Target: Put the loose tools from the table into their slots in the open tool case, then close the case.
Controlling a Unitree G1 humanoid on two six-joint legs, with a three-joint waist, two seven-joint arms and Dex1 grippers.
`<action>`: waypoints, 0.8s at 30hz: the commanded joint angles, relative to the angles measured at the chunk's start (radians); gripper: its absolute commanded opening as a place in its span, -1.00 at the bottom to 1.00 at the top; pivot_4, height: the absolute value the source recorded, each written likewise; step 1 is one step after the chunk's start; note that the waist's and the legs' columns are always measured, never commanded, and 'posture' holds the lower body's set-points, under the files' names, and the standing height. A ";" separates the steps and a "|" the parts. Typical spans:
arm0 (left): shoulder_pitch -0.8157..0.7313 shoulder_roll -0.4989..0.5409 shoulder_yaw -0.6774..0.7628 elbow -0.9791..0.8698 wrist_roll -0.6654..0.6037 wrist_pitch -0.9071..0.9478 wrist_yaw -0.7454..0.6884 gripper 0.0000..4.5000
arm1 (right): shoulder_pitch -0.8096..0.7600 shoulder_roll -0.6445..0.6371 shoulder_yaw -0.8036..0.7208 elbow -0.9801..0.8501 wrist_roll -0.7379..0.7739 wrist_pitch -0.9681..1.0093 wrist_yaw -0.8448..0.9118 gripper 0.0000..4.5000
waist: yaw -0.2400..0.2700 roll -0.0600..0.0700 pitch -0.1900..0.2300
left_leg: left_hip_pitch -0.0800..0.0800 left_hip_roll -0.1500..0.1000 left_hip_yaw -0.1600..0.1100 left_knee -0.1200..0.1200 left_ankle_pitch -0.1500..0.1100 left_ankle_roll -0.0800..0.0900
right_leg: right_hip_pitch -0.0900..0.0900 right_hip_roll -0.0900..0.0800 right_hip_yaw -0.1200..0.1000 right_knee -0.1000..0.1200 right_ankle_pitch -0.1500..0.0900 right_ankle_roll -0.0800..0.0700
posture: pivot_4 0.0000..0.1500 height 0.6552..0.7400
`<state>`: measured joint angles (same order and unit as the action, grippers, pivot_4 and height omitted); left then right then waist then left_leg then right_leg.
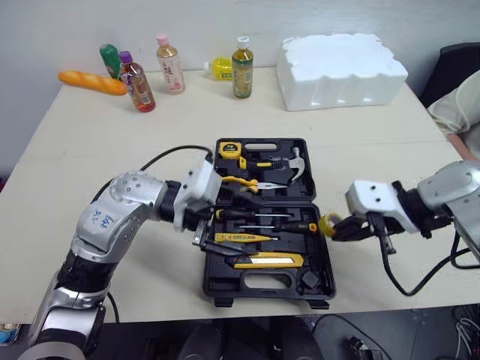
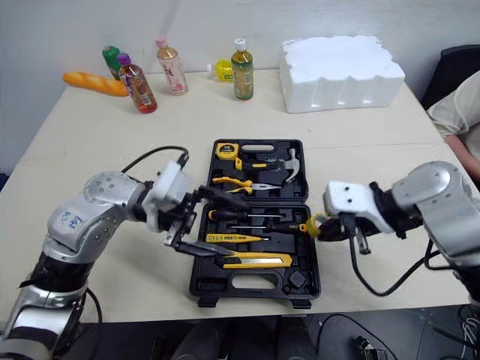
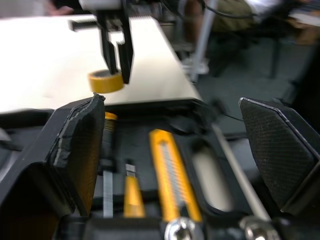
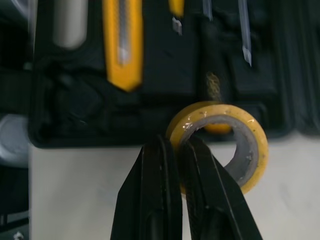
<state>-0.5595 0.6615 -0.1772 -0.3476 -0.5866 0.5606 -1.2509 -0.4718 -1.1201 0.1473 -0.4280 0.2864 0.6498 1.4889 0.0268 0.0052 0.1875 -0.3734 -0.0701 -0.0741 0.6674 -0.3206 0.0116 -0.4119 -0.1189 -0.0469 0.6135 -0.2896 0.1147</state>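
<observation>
The open tool case (image 1: 221, 286) lies in the middle of the desk (image 1: 90, 150), its front rim close to the desk's front edge. There is bare desk on both sides of it and behind it.

The lid half holds a tape measure (image 1: 229, 149), a hammer (image 1: 295, 163) and pliers (image 1: 244, 182). The near half holds screwdrivers (image 1: 255, 216) and a yellow utility knife (image 1: 266, 260).

The left gripper (image 2: 191, 221) hangs over the case's left rim, its jaws spread wide and holding nothing.

The right gripper (image 4: 172, 145) sits just beside the right rim. Its jaws are pinched on the wall of a yellow tape roll (image 1: 328, 223), one finger inside the ring and one outside. The roll is over the rim, level with the screwdrivers; whether it touches the case cannot be told.

Well apart, along the far edge, are five bottles (image 1: 242, 67), with a bread loaf (image 1: 93, 82) at the left and a white foam block (image 1: 341, 70) at the right. A person's sleeve (image 1: 454, 112) reaches the desk's right edge.
</observation>
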 commanded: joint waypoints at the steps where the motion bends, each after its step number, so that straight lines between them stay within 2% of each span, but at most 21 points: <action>1: 0.017 0.027 -0.019 -0.050 0.016 -0.042 -0.042 1.00 | 0.027 0.018 -0.016 -0.157 0.078 0.102 -0.068 -0.96 | 0.004 0.000 0.000 | 0.000 0.000 0.000 0.000 0.000 0.000 | 0.000 0.000 0.001 0.000 0.000 0.000 | 1.00 0.98; 6: 0.034 0.036 -0.043 -0.057 0.029 -0.073 -0.065 1.00 | 0.119 0.003 0.044 -0.253 0.064 0.100 -0.127 -0.96 | 0.006 -0.001 0.000 | 0.000 0.000 -0.001 0.000 -0.001 0.002 | 0.001 0.000 0.001 -0.002 0.001 0.000 | 1.00 0.98; 13: 0.026 0.016 -0.044 -0.040 0.038 -0.082 -0.059 1.00 | 0.206 -0.060 0.070 -0.259 0.022 0.027 -0.148 -0.96 | 0.001 -0.001 0.000 | 0.000 0.000 0.001 0.000 -0.001 0.002 | 0.001 0.001 0.001 -0.002 0.001 0.000 | 1.00 0.98; 20: 0.036 0.019 -0.039 -0.045 0.039 -0.086 -0.056 1.00 | 0.220 -0.048 0.091 -0.239 0.009 -0.034 -0.163 -0.96 | 0.000 -0.001 0.000 | 0.001 0.001 0.001 0.000 -0.001 0.002 | 0.001 0.001 0.002 -0.002 0.001 0.000 | 1.00 0.98; 24: 0.036 0.026 -0.032 -0.046 0.041 -0.086 -0.052 1.00 | 0.215 -0.040 0.076 -0.260 0.057 -0.008 -0.153 -0.26 | 0.000 -0.001 0.000 | 0.001 0.001 0.001 0.000 -0.001 0.002 | 0.001 0.002 0.002 -0.002 0.001 0.000 | 1.00 0.98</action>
<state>-0.5303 0.6790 -0.2238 -0.3770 -0.5454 0.4844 -1.3037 -0.2585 -1.1632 0.2329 -0.6546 0.2989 0.6348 1.3126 0.0265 0.0044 0.1874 -0.3727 -0.0692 -0.0732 0.6671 -0.3218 0.0140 -0.4110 -0.1174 -0.0450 0.6113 -0.2889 0.1146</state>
